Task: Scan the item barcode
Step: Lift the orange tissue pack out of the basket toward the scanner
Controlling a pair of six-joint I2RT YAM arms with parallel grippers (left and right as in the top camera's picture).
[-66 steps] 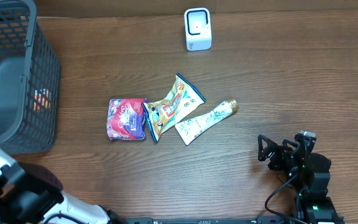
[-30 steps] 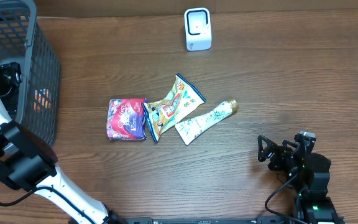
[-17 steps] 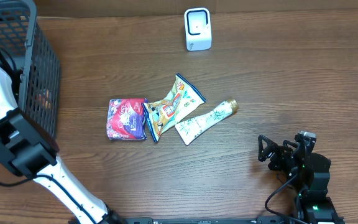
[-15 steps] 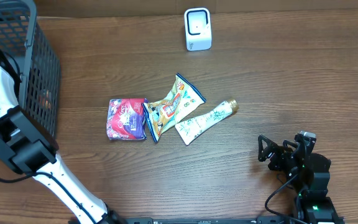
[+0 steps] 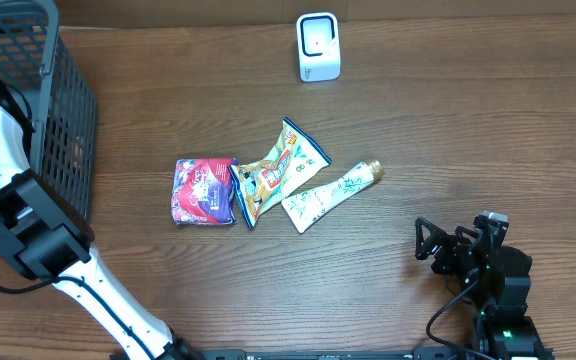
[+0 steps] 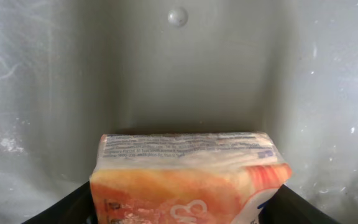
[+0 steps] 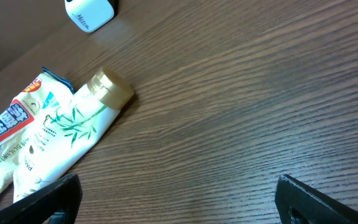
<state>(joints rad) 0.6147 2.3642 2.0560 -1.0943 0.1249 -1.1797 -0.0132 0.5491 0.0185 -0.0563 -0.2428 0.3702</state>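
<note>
The orange packet [image 6: 185,174] lies inside the grey basket [image 5: 63,130], on its floor and close to one inner wall, printed side panel facing up. The left arm [image 5: 8,150] reaches over the basket's rim, and the left gripper [image 6: 179,205] is down in the basket with one finger on each side of the packet, right against it. They are closing on it. Outside the basket, on the wooden worktop [image 5: 468,130], a purple packet [image 5: 204,190] is nearest to it. A yellow snack bag [image 5: 278,170] touches the purple packet on the side away from the basket, and a white tube [image 5: 330,195] with a gold cap lies against the bag, farther out. The white scanner [image 5: 318,46] stands upright, well apart from the basket. The right gripper [image 5: 424,240] is farthest from the basket, low over the worktop, released, with nothing between its fingers.
</note>
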